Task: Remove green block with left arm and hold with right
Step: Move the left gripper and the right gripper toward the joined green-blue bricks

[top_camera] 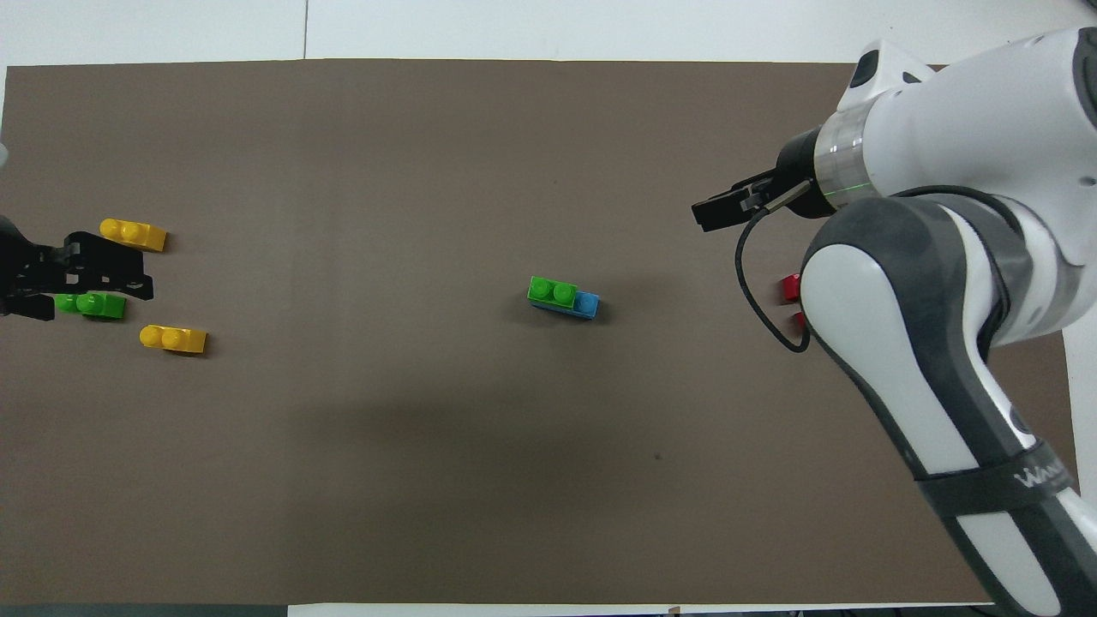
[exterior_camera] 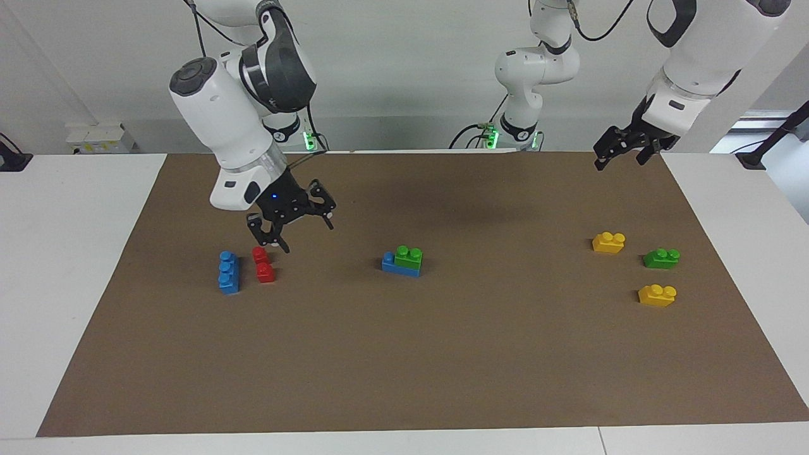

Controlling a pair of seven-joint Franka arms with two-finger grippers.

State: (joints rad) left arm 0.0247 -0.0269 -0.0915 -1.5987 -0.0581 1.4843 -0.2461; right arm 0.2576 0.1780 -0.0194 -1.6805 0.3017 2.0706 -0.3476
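The green block (exterior_camera: 409, 257) sits on one end of a blue brick (exterior_camera: 393, 265) in the middle of the brown mat; both also show in the overhead view, the green block (top_camera: 552, 291) and the blue brick (top_camera: 587, 304). A second, loose green block (exterior_camera: 662, 258) (top_camera: 96, 304) lies between two yellow bricks toward the left arm's end. My right gripper (exterior_camera: 294, 230) (top_camera: 728, 206) is open and empty, raised over the mat beside the red bricks. My left gripper (exterior_camera: 620, 155) (top_camera: 81, 278) is open and empty, raised over the mat at the left arm's end.
A blue three-stud brick (exterior_camera: 229, 272) and two red bricks (exterior_camera: 262, 264) (top_camera: 790, 289) lie toward the right arm's end. Two yellow bricks (exterior_camera: 608, 242) (exterior_camera: 657, 295) lie toward the left arm's end, also in the overhead view (top_camera: 133, 233) (top_camera: 174, 338). The brown mat (exterior_camera: 442, 366) covers the white table.
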